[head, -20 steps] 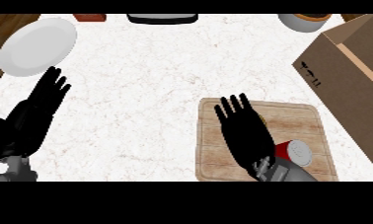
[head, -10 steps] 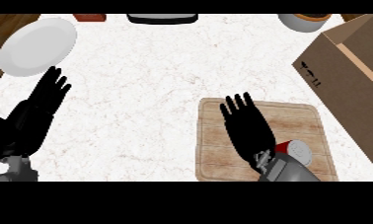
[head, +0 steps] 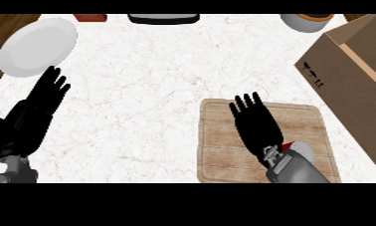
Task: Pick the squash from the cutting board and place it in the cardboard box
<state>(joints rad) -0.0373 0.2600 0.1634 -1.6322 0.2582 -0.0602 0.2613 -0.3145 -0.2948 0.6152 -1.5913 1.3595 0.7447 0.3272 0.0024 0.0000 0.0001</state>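
Right robot hand [head: 255, 123]: fingers straight and spread, holding nothing, over cutting board [head: 220, 145] on tabletop [head: 161, 70]. Squash: hidden or indiscernible; place cannot be told. Cardboard box [head: 345, 75]: right of that hand, past the board's edge. Left robot hand [head: 40, 105]: open, resting far left.

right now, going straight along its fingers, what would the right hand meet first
The right hand would cross bare counter past the cutting board; probably the dark object at the back, depth unclear.
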